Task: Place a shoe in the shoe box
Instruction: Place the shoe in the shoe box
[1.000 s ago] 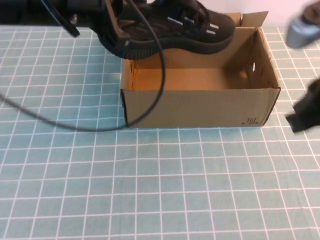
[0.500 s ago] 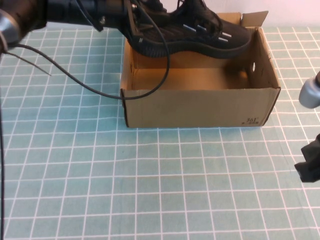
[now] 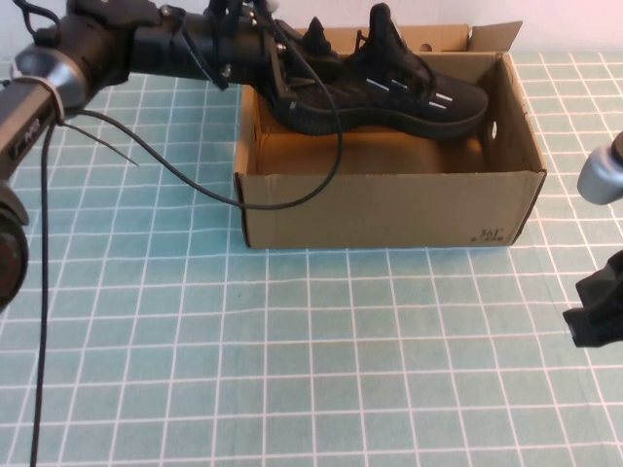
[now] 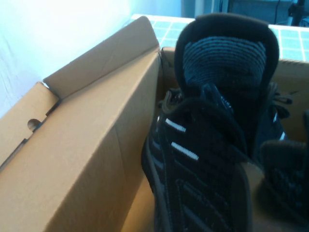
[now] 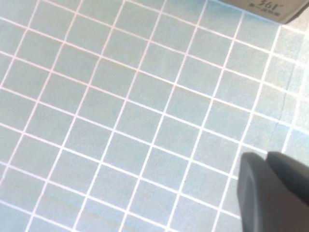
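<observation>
Shoe (image 3: 389, 92) hanging inside the shoe box (image 3: 389, 209) mouth, heel end pinched tight by our left gripper (image 3: 268, 68) at the box's left wall, toe dipping toward the far right corner. We judge placement nearly finished: lower, release, withdraw. Our right gripper (image 3: 599, 311) sits closed and empty over the mat (image 3: 292, 370), well apart at the right edge.

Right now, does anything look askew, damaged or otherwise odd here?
Nothing damaged or spilled. The shoe is only partway into the shoe box, heel raised by the shut left gripper, toe dipping inside. The right gripper, shut and empty, sits over the mat right of the box.
</observation>
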